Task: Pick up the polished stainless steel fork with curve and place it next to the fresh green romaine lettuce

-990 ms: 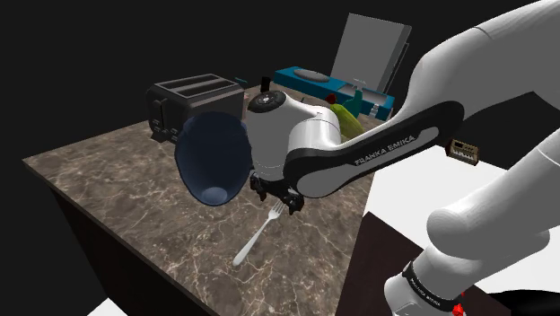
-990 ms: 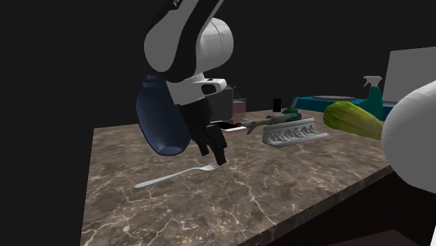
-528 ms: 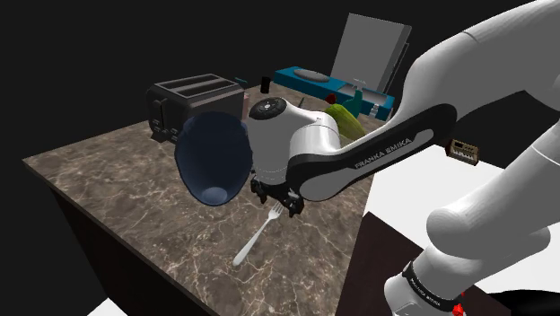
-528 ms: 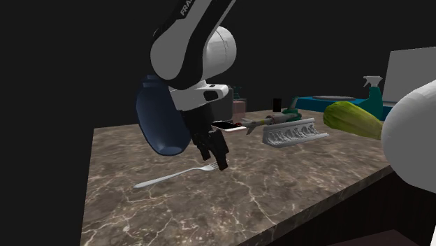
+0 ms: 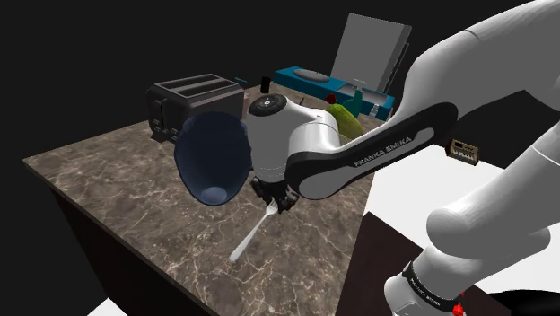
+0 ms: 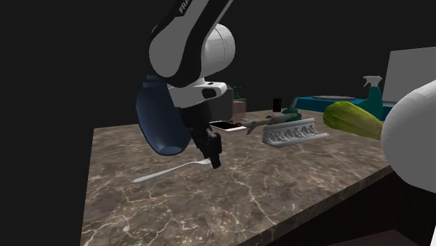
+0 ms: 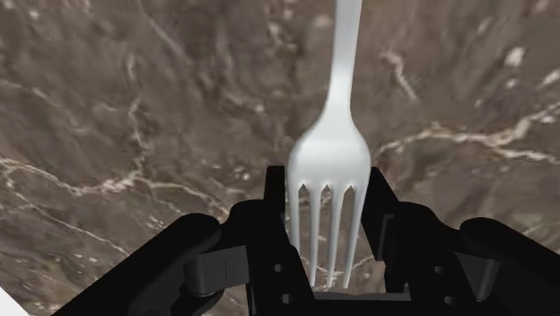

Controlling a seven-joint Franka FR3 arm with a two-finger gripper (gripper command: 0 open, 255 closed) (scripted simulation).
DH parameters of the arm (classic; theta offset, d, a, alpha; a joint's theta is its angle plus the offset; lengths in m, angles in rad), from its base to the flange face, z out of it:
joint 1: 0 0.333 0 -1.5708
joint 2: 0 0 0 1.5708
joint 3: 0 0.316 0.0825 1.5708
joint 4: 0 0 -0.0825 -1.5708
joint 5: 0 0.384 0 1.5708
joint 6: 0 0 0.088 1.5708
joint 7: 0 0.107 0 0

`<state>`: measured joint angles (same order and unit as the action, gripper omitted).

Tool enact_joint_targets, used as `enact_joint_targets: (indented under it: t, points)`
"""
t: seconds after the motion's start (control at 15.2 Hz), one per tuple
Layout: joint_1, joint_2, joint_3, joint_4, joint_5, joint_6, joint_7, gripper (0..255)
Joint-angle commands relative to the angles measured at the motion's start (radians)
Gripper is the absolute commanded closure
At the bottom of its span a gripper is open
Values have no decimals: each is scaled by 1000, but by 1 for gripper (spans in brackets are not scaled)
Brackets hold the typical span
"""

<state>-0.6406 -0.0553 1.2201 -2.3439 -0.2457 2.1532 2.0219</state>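
Observation:
A pale silvery fork (image 5: 249,236) (image 6: 164,172) lies on the dark marble counter (image 5: 117,171), its handle pointing toward the front edge. My black gripper (image 5: 274,201) (image 6: 212,158) is down at the fork's tine end and shut on it. In the wrist view the fork's head (image 7: 328,171) sits clasped between the two fingers (image 7: 273,193), with the gripper (image 7: 328,229) close over the marble. The green romaine lettuce (image 5: 346,118) (image 6: 353,119) lies further back on the counter, behind the arm's wrist and partly hidden by it.
A large dark blue bowl (image 5: 214,162) (image 6: 161,126) stands right beside the gripper. A black toaster (image 5: 192,100) is at the back. A grey ornate piece (image 6: 295,133), a teal tray (image 5: 328,86) with a spray bottle (image 6: 374,89) and a white panel (image 5: 372,45) lie beyond.
The gripper came down onto the fork's tine end and its fingers went from open to shut on it. The fork shifted slightly.

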Motion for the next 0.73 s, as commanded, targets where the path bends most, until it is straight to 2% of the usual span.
enact_joint_targets:
  t: [0.0, 0.13, 0.2, 0.4, 0.66]
  points:
    - [3, -7, -1, -12, 15, -14, -9, 255]
    - [5, -22, -6, -10, 31, -18, -24, 255]
    - [-3, 4, 2, -12, 1, -11, -1, 255]
    - [18, -67, -25, -1, 79, -38, -69, 255]
    - [53, -137, -69, 20, 150, -84, -134, 255]
